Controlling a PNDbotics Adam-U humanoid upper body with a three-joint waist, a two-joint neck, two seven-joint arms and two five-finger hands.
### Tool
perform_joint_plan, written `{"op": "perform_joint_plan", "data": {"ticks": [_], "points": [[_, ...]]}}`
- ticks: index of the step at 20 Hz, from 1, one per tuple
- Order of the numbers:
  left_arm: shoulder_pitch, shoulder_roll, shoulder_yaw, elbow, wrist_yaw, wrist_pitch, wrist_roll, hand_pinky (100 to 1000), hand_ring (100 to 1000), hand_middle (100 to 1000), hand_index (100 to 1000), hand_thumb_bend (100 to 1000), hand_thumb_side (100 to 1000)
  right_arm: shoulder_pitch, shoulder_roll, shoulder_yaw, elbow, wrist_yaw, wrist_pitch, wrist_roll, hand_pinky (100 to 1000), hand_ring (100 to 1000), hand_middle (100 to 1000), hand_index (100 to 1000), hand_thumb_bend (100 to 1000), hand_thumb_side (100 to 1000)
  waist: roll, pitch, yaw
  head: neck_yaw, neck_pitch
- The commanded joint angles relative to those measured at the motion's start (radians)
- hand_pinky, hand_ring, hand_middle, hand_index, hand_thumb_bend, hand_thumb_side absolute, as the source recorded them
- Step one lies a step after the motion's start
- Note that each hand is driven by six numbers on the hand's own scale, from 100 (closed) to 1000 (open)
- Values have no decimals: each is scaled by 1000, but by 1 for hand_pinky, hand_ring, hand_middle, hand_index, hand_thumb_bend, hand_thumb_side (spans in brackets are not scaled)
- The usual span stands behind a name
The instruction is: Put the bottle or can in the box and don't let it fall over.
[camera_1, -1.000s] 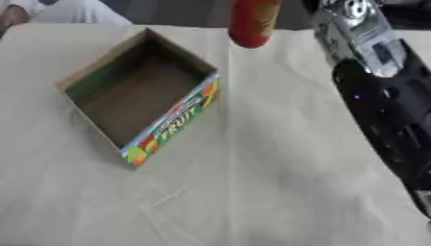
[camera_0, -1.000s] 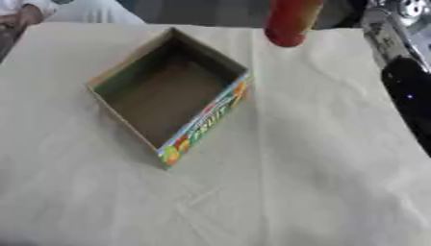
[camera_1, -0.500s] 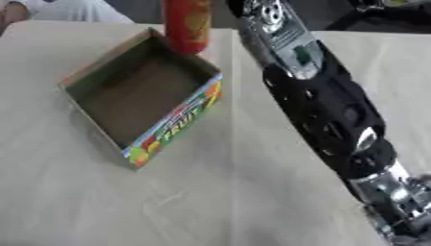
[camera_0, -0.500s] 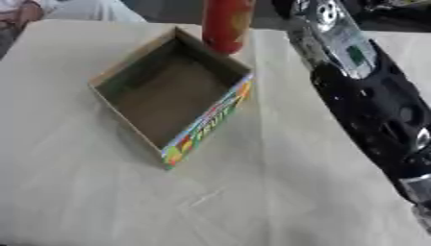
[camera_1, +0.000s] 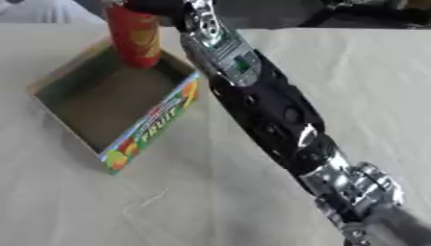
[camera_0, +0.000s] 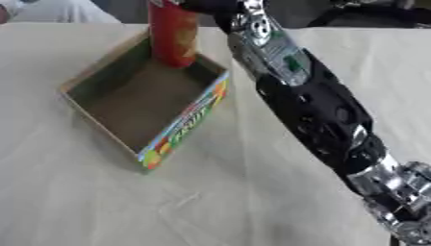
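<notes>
Red can, upright at the upper left of the frame over the far corner of the cardboard box, held by the right hand, whose grip is hidden; an off-vertical release could topple it.

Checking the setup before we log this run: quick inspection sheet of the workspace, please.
Surface: table under a pale cloth, creased, askew in view.
Job's things: red can upright, its base low at the far corner of the open cardboard box; whether it rests on the box floor cannot be told. The box's front side bears fruit print.
Clutter: nothing seen.
Hands: right arm reaches across from the lower right to the can's top; right hand is mostly cut off by the top edge, fingers not visible. Left hand not in view.
Cables: nothing seen.
Surroundings: dark shapes along the far edge; something white at the far left corner.
</notes>
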Motion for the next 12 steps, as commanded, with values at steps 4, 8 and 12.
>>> {"op": "perform_joint_plan", "data": {"ticks": [4, 8, 12], "points": [[-2, 21, 7, -17, 4, 0, -3, 830, 671, 558, 720, 325, 454, -20, -10, -12, 19, 66, 11, -14, 851, 810, 867, 864, 729, 258, 2, -16, -3, -7, 4], [-1, 26, 8, -18, 4, 1, -4, 831, 671, 559, 720, 321, 452, -15, -14, -15, 17, 52, 38, -32, 854, 814, 874, 870, 708, 298, 2, -20, -7, 1, 7], [3, 29, 10, -18, 3, 0, -3, 831, 671, 559, 720, 318, 452, -11, -20, -22, 15, 25, 56, -30, 856, 820, 885, 876, 705, 294, 3, -25, -11, 7, 9]]}}
